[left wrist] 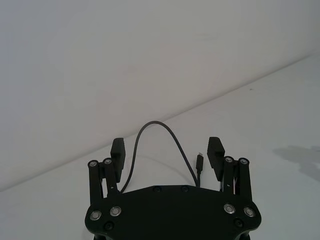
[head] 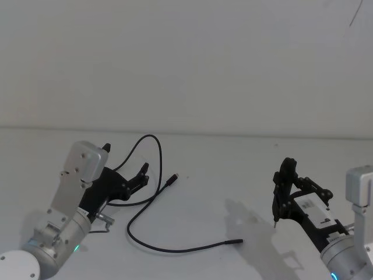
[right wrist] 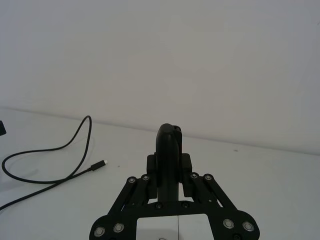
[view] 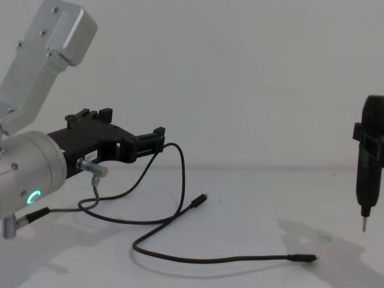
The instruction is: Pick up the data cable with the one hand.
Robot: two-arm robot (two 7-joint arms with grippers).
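**Left gripper spread around the cable's loop, nothing pinched**

At the left, the left gripper [left wrist: 167, 150] reaches forward, low over the white table [head: 245, 169]. A green ring [view: 34, 196] glows on its silver wrist. Its 2 fingers [left wrist: 216, 150] are spread wide apart and pinch nothing. A silver barrel plug [view: 97, 170] on a short grey wire hangs just under the gripper's black body.

The data cable [head: 175, 250] lies on the table, with its far loop at that gripper. In the left wrist view the loop arches up between the 2 spread fingers. It may be brushing one of them, though the angle is too poor to be sure. From the loop the cable runs toward the robot, bends, and sweeps rightward along the near part of the table. 1 plug [head: 173, 178] with a metal tip lies just right of the left gripper. The other plug [head: 236, 240] lies near the table's middle, between the 2 arms.

At the right, well apart from the cable, the right gripper [right wrist: 169, 145] hangs above the table with its fingers closed around a black pen-like tool. A slim metal tip [view: 363, 225] points down from it.
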